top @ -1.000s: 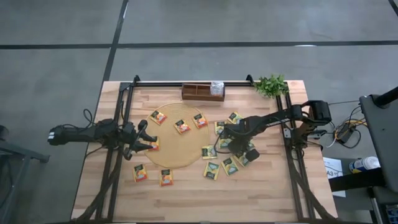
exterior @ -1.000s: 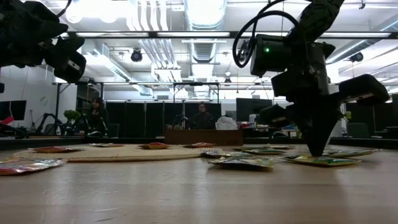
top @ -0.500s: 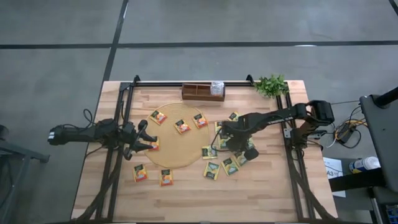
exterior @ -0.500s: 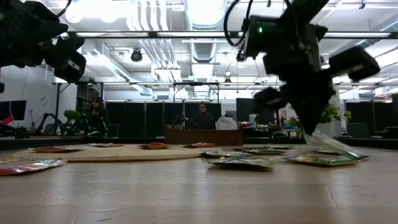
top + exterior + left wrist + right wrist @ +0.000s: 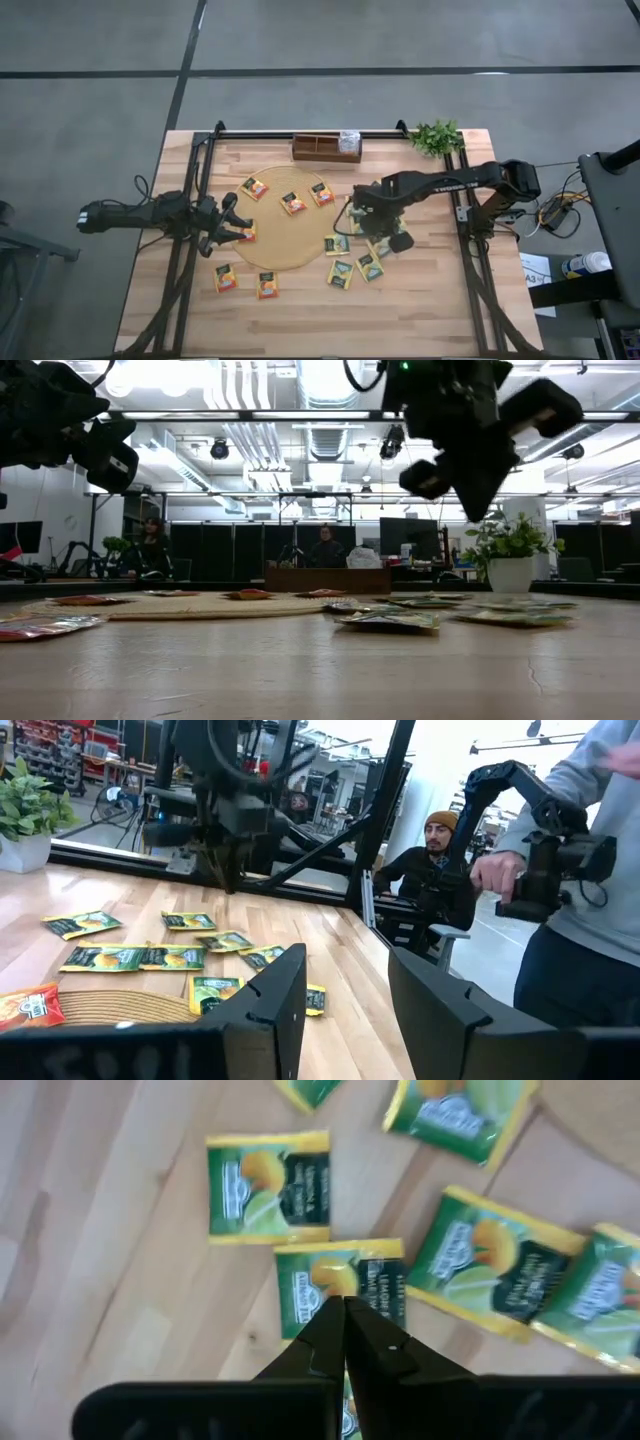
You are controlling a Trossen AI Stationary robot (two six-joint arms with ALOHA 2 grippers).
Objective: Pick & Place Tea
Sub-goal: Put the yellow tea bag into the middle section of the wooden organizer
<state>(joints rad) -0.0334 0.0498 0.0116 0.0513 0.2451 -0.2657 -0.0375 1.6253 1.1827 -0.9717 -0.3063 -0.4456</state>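
Now my right gripper (image 5: 345, 1312) has lifted off the bench, fingers pinched together and empty, above the green bags (image 5: 352, 268) near the right edge. The left gripper (image 5: 232, 226) waits half-open and empty at the mat's (image 5: 285, 245) left edge. A green tea bag comes next.

light comes from ceiling strips (image 5: 330, 380) overhead in the low view, blown out to white glare, so the arms there read as dark silhouettes. the high view is evenly lit, with soft short shadows on the table (image 5: 300, 310). in the right wrist view the green sachets (image 5: 268, 1188) are soft and blurred. the left wrist view is bright, its near fingers (image 5: 270, 1010) out of focus
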